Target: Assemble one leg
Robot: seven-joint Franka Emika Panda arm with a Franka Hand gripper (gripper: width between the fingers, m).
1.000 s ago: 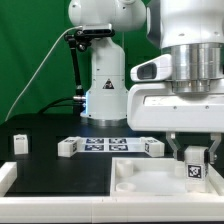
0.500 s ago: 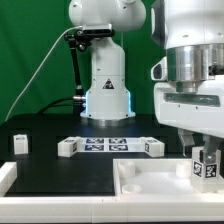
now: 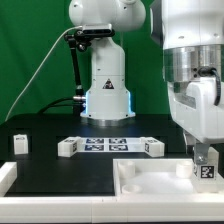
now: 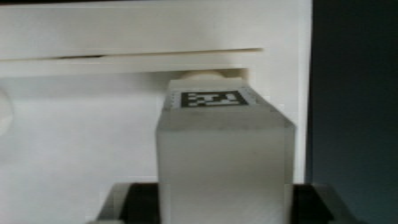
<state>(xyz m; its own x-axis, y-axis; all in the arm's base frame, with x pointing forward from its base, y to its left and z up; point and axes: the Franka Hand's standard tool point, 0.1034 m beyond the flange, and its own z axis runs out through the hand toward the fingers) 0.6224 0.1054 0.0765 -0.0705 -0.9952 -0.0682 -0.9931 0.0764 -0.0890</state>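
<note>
My gripper (image 3: pixel 205 160) is shut on a white blocky leg (image 3: pixel 206 169) with a marker tag, at the exterior view's right. It holds the leg upright over the far right part of the large white tray-like piece (image 3: pixel 150 178). In the wrist view the leg (image 4: pixel 222 140) fills the middle, tag on its end, gripped between the two dark fingers (image 4: pixel 143 200). Its tip sits close to the tray's surface (image 4: pixel 89 120); whether it touches I cannot tell. Other white legs lie on the table: one (image 3: pixel 67 147) by the marker board, one (image 3: pixel 151 146) further right, one (image 3: pixel 19 143) at the left.
The marker board (image 3: pixel 107 144) lies flat mid-table in front of the robot's white base (image 3: pixel 105 85). A white raised edge (image 3: pixel 6 175) sits at the front left corner. A black cable hangs at the left behind the base.
The gripper has barely moved with the leg in it, but has turned at the wrist. The loose legs have not moved, but the tray has shifted slightly right.
</note>
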